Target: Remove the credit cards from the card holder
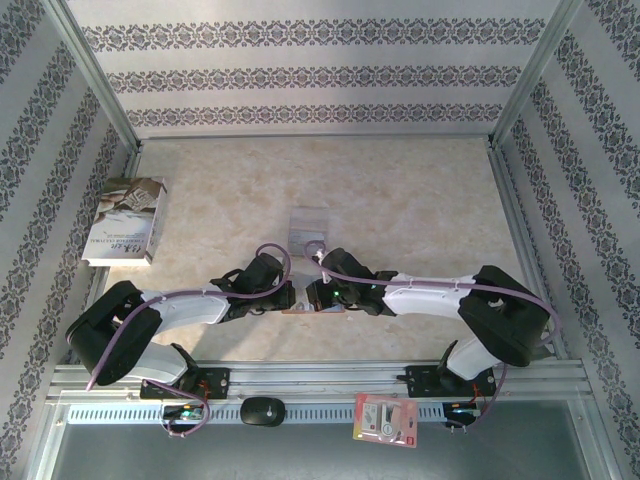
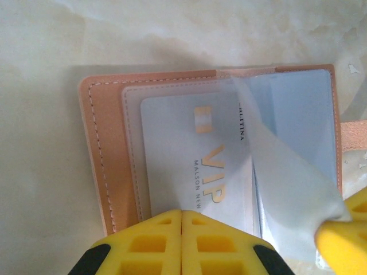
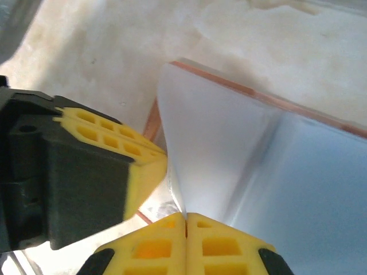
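Left wrist view: left gripper (image 2: 182,220) jaws are together, pinching what looks like the near edge of the holder, by the credit card (image 2: 195,166), the pale one lettered VIP. It is lying in the left pocket of the card holder (image 2: 103,149), at frame centre. Right gripper (image 3: 186,220) jaws are together too, clamping the clear flap (image 2: 287,183) and lifting it off to the right so the pocket is showing.

The holder is lying open and flat. In the top view it is sitting at lower centre, right between the two wrists. I am reading the step in hand as turning the clear flap over to the right.

To draw the card out well after that, I am planning a straight pull back along the pocket, low and level, with no twist, since a thin card is likely slipping off the pads if tilted. Only the left gripper is pinning the leather itself, so the holder may be dragging along. I am wanting the flap held taut as a brake. I cannot tell whether the right pocket is holding another card.

The table (image 1: 400,190) is pale and marbled. A clear sleeve (image 1: 309,225) is lying just above the wrists and a book (image 1: 127,220) at its left edge. A red-and-white packet (image 1: 385,420) is sitting at bottom centre. Patterned walls (image 1: 300,70) are closing in three sides.
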{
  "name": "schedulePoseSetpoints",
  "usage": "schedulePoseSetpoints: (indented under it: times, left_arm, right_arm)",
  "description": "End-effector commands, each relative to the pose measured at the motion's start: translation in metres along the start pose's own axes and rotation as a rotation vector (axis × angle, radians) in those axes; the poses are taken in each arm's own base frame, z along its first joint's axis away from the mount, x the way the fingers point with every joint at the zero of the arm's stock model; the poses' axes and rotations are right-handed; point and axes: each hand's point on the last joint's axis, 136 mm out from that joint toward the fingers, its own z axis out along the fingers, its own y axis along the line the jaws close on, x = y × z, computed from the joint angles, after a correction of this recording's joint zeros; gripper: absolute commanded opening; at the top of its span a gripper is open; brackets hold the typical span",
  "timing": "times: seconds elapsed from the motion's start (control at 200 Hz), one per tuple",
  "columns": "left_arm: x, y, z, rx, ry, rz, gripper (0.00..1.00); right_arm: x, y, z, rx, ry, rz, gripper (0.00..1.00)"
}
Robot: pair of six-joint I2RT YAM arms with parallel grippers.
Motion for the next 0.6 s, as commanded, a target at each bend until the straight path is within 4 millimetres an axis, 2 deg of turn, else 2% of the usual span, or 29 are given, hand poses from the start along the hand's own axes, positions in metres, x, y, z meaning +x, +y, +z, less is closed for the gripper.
schedulePoseSetpoints:
  times: [0.0,0.165,0.275,0.365,0.455,0.535,0.595]
  left_arm:
    - [0.017,0.010,0.004,-0.050,0.069,-0.006,0.06]
    - [0.018,0.008,0.006,-0.039,0.076,-0.006,0.05]
    - [0.018,0.007,0.006,-0.031,0.078,-0.004,0.04]
    - [0.016,0.005,0.005,-0.026,0.074,-0.001,0.05]
    - [0.015,0.003,0.002,-0.018,0.063,0.003,0.08]
    - [0.012,0.001,0.001,-0.010,0.052,0.005,0.09]
    - [0.011,0.000,0.001,-0.004,0.048,0.004,0.10]
  right_arm:
    - [0.013,-0.034,-0.012,0.161,0.029,0.065,0.04]
    - [0.024,-0.062,-0.030,0.308,0.025,0.121,0.12]
    - [0.026,-0.073,-0.042,0.368,0.005,0.155,0.32]
    - [0.023,-0.078,-0.055,0.395,-0.035,0.169,0.37]
    - [0.010,-0.065,-0.066,0.333,-0.097,0.139,0.38]
    - [-0.004,-0.037,-0.069,0.214,-0.114,0.061,0.38]
    - [-0.011,-0.012,-0.064,0.110,-0.085,0.004,0.37]
